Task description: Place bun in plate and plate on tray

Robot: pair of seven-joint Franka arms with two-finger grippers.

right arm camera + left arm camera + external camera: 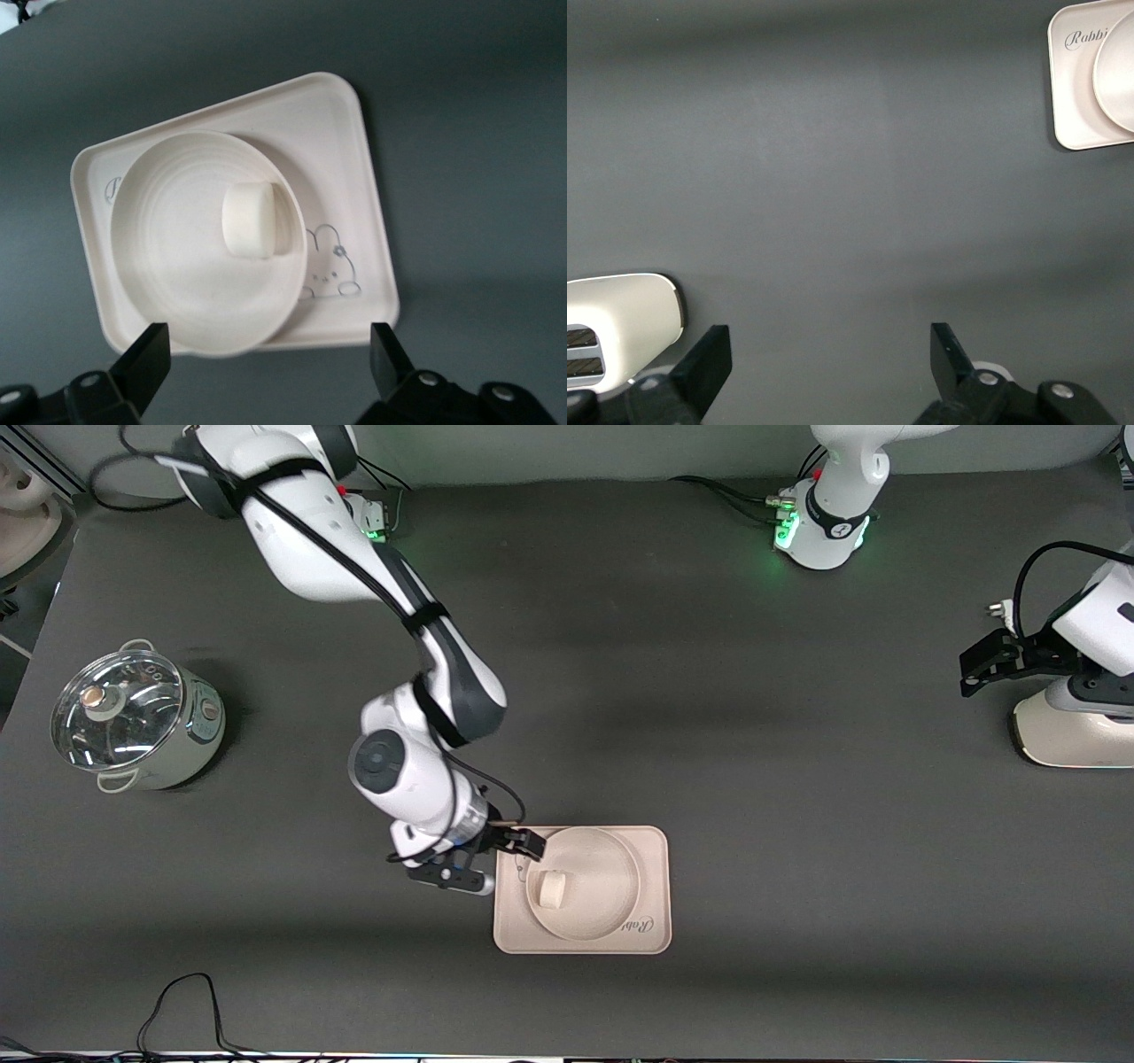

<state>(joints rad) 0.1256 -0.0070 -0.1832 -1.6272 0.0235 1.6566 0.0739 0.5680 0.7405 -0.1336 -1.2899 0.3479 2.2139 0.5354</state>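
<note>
The off-white bun [553,888] lies in the round cream plate [607,872], and the plate rests on the cream-pink tray [656,899]. My right gripper [487,859] is open and empty, just off the tray's edge toward the right arm's end of the table. Its wrist view shows the bun [252,221], the plate [173,257] and the tray [345,150] past the spread gripper [268,354]. My left gripper [979,666] waits open and empty over the left arm's end of the table; its wrist view [830,354] shows a corner of the tray [1070,97] and the plate [1121,71].
A cream-white pot with a glass lid [133,717] stands at the right arm's end of the table. A white appliance [1072,731] stands under the left gripper and shows in the left wrist view [620,319]. Cables lie along the table's front edge [190,1001].
</note>
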